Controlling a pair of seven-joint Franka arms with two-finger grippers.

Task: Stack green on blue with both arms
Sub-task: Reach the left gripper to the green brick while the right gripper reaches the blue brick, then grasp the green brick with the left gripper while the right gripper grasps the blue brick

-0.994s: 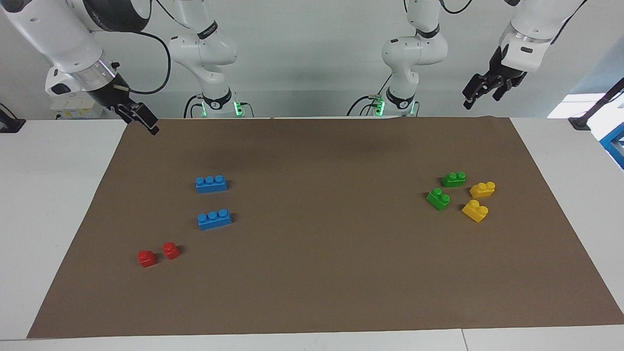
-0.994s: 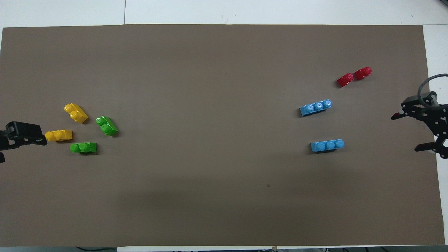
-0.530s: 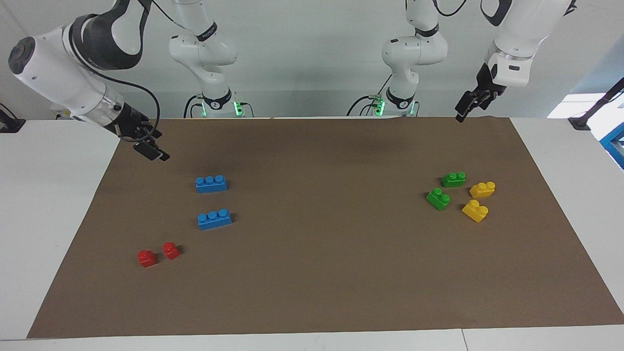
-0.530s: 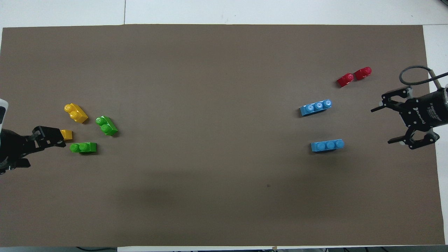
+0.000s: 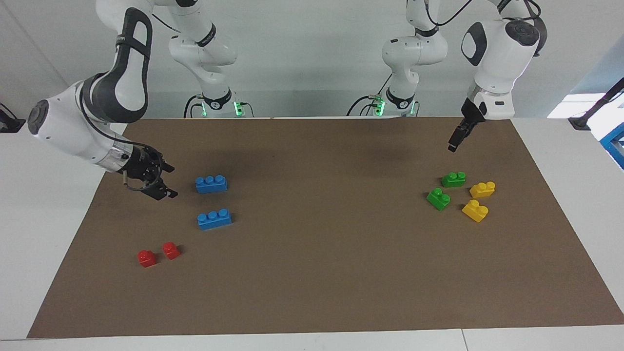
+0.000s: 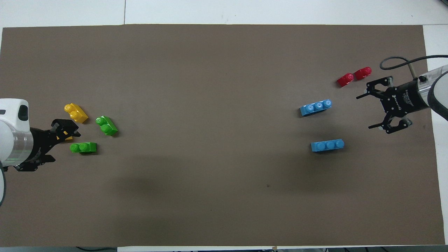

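Your two small bright-green plastic two-stud bricks lie free on the brown paper mat (image 5: 312, 292) at the left arm's end of the table. The nearer green brick (image 5: 453, 179) sits closer to the robots than the farther green brick (image 5: 438, 198), and neither is touched. Two long blue plastic three-stud bricks lie at the right arm's end, well apart from the greens: the nearer blue brick (image 5: 211, 184) and, farther out, the farther blue brick (image 5: 214, 219).

The left gripper (image 5: 453, 144) hangs above the mat close to the nearer green brick, holding nothing; from the side its fingers cannot be separated by eye, though they read as parted. The right gripper (image 5: 163, 181) hovers well above the mat, off to the side of the blue bricks, its jaws spread wide and empty.

Watch the crowding around the greens. Two small yellow plastic two-stud bricks (image 5: 482, 189) lie just beside them, and in the overhead view the left gripper covers one, so a careless descent could nudge a yellow or pick it instead. The farther green brick lies skewed, so a misaligned pinch could spin it. Two small red plastic one-stud bricks (image 5: 158, 254) lie farther out and pose little risk. I judge nothing is stacked yet.
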